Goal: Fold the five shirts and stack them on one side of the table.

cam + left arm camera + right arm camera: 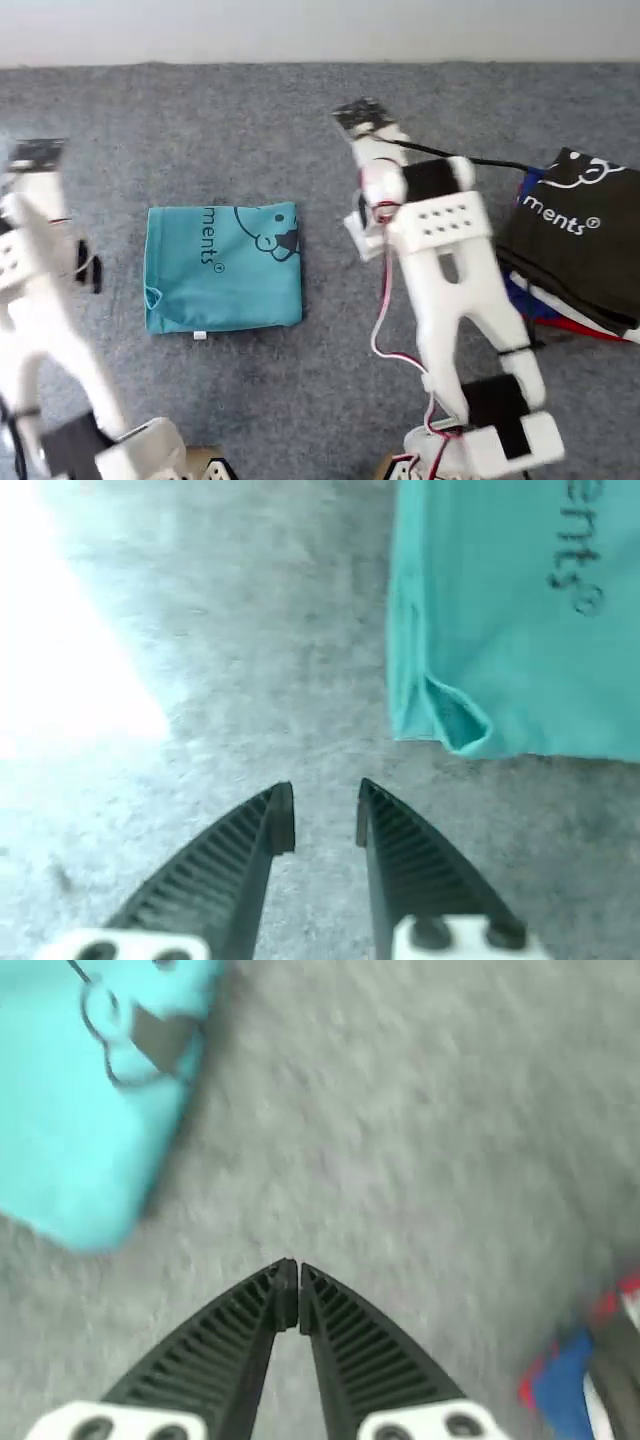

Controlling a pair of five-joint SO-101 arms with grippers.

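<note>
The folded teal shirt (222,265) lies on the worktop (300,120) between both empty claws; the left claw (325,815) stands slightly parted, the right claw (298,1295) seemingly shut, nearer the stack (575,240) beyond it.

Cut-off lettering marks the teal shirt (222,268) and black shirt (575,235).
</note>
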